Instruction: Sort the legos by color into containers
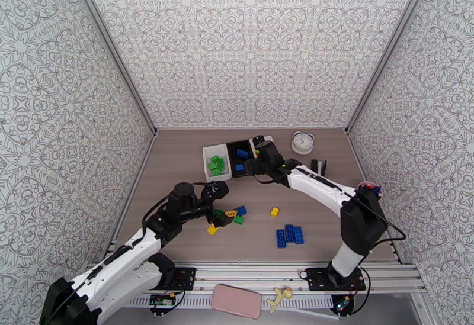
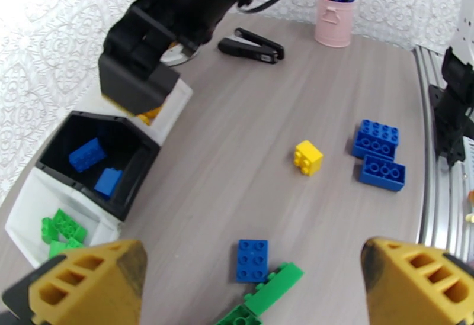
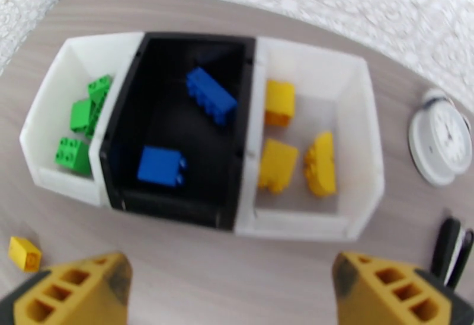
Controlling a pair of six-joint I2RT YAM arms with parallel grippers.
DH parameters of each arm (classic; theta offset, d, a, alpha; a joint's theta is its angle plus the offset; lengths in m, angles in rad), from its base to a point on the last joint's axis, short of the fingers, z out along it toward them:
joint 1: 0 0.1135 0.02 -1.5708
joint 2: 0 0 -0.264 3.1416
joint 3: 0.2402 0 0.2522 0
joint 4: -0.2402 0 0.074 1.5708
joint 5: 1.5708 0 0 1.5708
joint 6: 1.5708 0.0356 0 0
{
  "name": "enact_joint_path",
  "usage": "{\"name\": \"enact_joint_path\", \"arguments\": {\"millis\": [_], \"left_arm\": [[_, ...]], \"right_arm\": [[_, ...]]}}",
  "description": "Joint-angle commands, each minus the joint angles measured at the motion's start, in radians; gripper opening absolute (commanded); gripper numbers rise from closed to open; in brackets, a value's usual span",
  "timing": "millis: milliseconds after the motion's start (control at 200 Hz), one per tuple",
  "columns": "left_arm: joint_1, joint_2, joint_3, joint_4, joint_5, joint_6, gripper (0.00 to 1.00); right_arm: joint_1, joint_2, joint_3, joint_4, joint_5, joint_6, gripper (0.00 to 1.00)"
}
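Observation:
Three containers stand in a row. The left white bin (image 3: 44,142) holds green legos (image 3: 83,125), the black bin (image 3: 172,208) holds two blue ones (image 3: 161,166), and the right white bin (image 3: 355,142) holds three yellow ones (image 3: 278,163). My right gripper (image 3: 231,290) hangs open just in front of the bins (image 1: 252,163), with nothing between its fingers. My left gripper (image 2: 255,285) is open low over a loose cluster: a blue brick (image 2: 252,260) and green bricks (image 2: 272,288). On the table lie a yellow brick (image 2: 308,157) and three blue bricks (image 2: 379,154).
A white clock (image 1: 303,142) and a black stapler (image 1: 320,166) lie to the right of the bins. A pink pen cup (image 2: 335,18) stands near the right wall. A pink phone (image 1: 237,301) rests on the front rail.

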Motion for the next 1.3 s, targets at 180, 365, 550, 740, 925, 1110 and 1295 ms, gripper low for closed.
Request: {"name": "enact_joint_path", "arguments": {"millis": [180,365,550,740,925,1110,1295], "left_arm": [[-0.028,0.013,-0.015,0.003,0.111,0.107,1.00],[-0.030,0.028,-0.035,0.030,0.126,0.127,1.00],[-0.021,0.033,-0.032,0.007,0.139,0.148,1.00],[-0.014,0.043,-0.028,0.010,0.163,0.139,1.00],[-0.003,0.041,-0.026,-0.008,0.173,0.147,1.00],[0.009,0.041,-0.026,-0.011,0.187,0.150,1.00],[0.024,0.043,-0.022,-0.023,0.204,0.157,1.00]], "right_arm": [[0.067,-0.242,-0.262,-0.280,0.059,0.308,0.90],[0.133,-0.324,-0.398,-0.356,-0.019,0.461,0.87],[0.167,-0.369,-0.477,-0.384,-0.100,0.548,0.80],[0.167,-0.374,-0.515,-0.370,-0.151,0.577,0.65],[0.167,-0.314,-0.530,-0.303,-0.208,0.610,0.63],[0.158,-0.302,-0.545,-0.272,-0.155,0.604,0.62],[0.099,-0.249,-0.528,-0.209,-0.123,0.512,0.62]]}}
